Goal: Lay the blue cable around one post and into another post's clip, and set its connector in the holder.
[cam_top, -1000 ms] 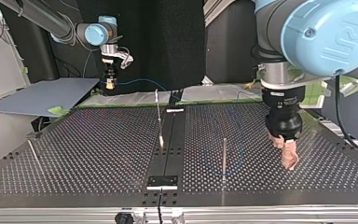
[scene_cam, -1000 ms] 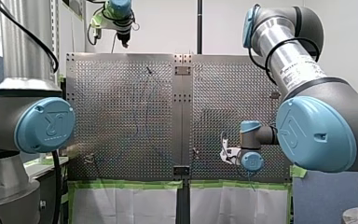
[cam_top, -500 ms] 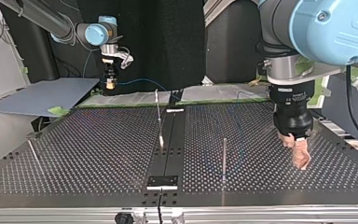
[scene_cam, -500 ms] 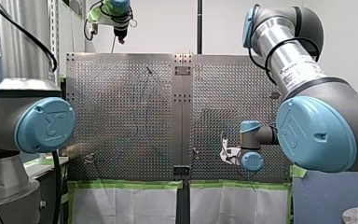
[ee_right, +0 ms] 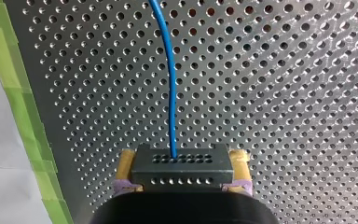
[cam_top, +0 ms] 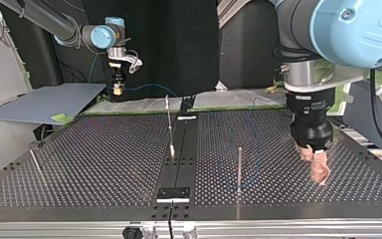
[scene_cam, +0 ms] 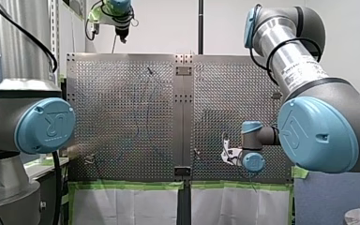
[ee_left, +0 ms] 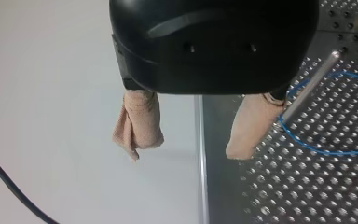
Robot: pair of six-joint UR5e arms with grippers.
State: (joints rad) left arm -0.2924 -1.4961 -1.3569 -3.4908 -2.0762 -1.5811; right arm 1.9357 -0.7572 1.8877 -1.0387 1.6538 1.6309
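Now | right end effector (ee_right: pixel 182 163) clamped on the dark connector (ee_right: pixel 179 173), yellow pads (ee_right: pixel 238 161) either side | blue cable (ee_right: pixel 170 79) runs ahead over the perforated table (ee_right: pixel 284 93) | left end effector (ee_left: pixel 186 149) wide open, empty (beige pads (ee_left: pixel 137 123)), beside a post (ee_left: pixel 309 84) the cable curves past | advice: carry the connector level, keep the cable low, don't tug it off the post.

My left arm (cam_top: pixel 348 30) comes in big and close. It points its end effector (cam_top: pixel 318 167) down. Its two beige fingers (ee_left: pixel 140 123) are spread wide apart, with nothing between them. My right arm (cam_top: pixel 45 17) is far back and hangs its end effector (cam_top: pixel 117 89) down too. Its fingers (ee_right: pixel 125 168) squeeze both sides of a small dark connector (ee_right: pixel 182 163).
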